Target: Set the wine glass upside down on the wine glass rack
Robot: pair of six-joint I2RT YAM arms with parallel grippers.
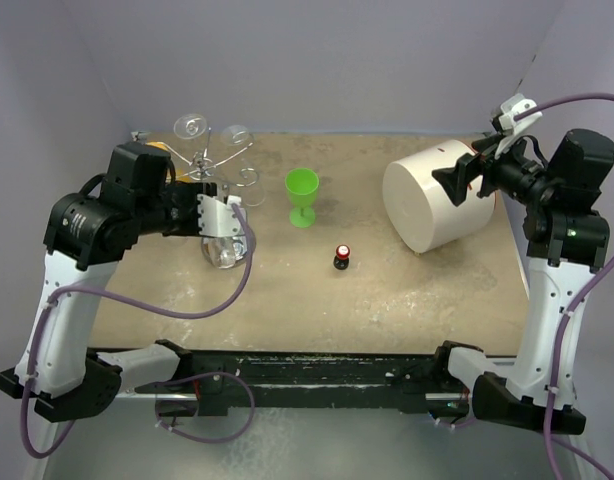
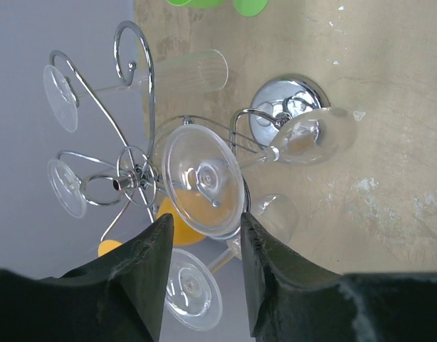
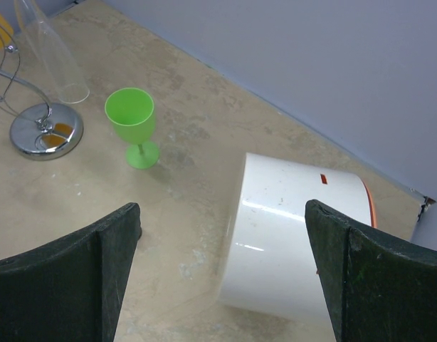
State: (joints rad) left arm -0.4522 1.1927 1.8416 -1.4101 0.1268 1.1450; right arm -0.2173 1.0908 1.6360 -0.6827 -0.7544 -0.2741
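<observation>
The wine glass [image 1: 225,252] is clear and hangs bowl-down and tilted under my left gripper [image 1: 222,225], in front of the wine glass rack [image 1: 209,165]. In the left wrist view its round foot [image 2: 204,178] sits at my fingertips [image 2: 161,235], which are opening, and its bowl [image 2: 314,135] points towards the table. The left gripper [image 2: 204,224] faces the rack's hub [image 2: 129,178] and shiny disc base [image 2: 286,103]. Several other clear glasses hang on the rack's wire arms. My right gripper [image 1: 455,185] is open and empty.
A green goblet [image 1: 302,195] stands right of the rack. A small red-capped bottle [image 1: 342,257] stands mid-table. A big white cylinder [image 1: 432,205] lies under my right gripper [image 3: 222,211]. A clear flute [image 3: 51,57] hangs from a rack arm. An orange object [image 1: 155,148] sits behind the rack.
</observation>
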